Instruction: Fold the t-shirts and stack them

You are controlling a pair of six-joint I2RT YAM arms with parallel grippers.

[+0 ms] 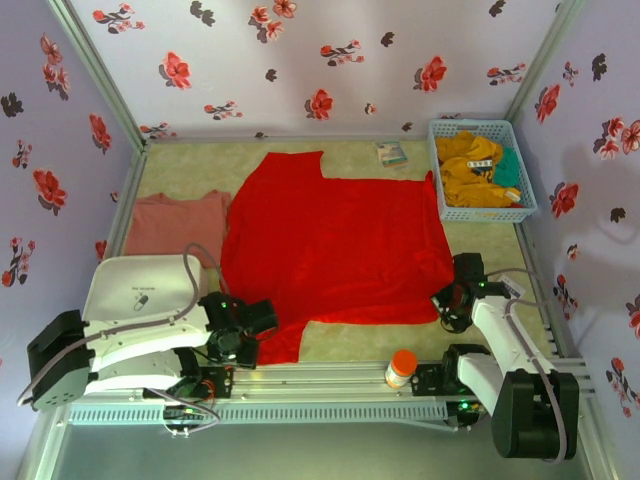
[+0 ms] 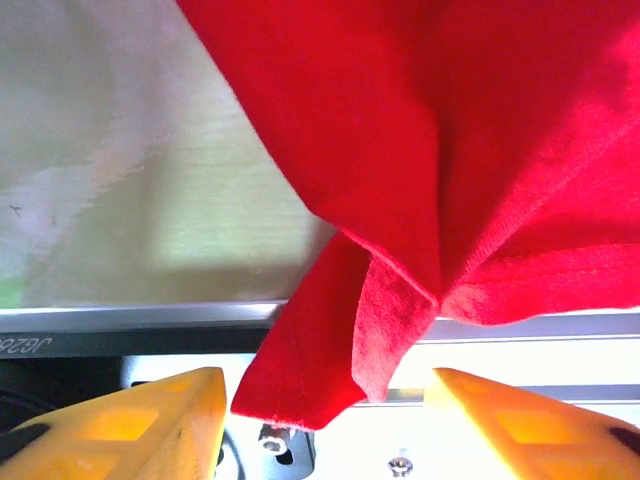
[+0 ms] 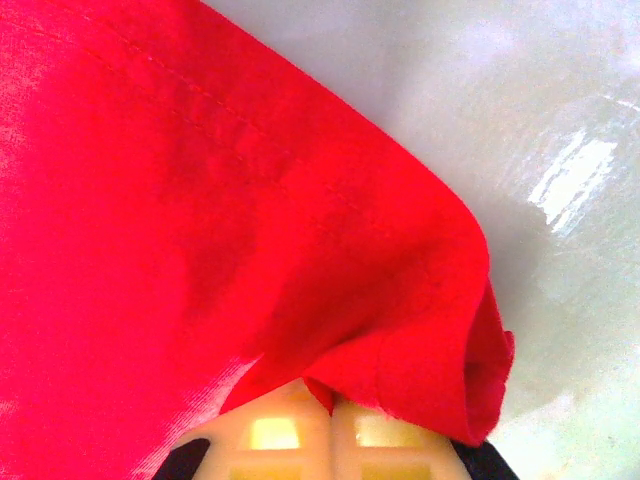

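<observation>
- The right pincer [image 3: 330,428] is clamping shut on a folded edge of the red t-shirt [image 1: 340,240], at its near right corner.
- The left pincer [image 2: 325,415] is closing, a loose red corner dangling between its jaws.
- The red t-shirt is lying spread across the middle of the table [image 1: 190,165]; the pink t-shirt [image 1: 175,222] is resting at the left, just beside it.
- The white tray [image 1: 140,285] is carrying a small printed mark, too tiny to read.
- The metal rail [image 2: 150,318] is showing cut-off characters at the picture's edge.
- The table is looking pale beige, and lilac walls [image 1: 240,60] with red flowers are closing it in.
</observation>
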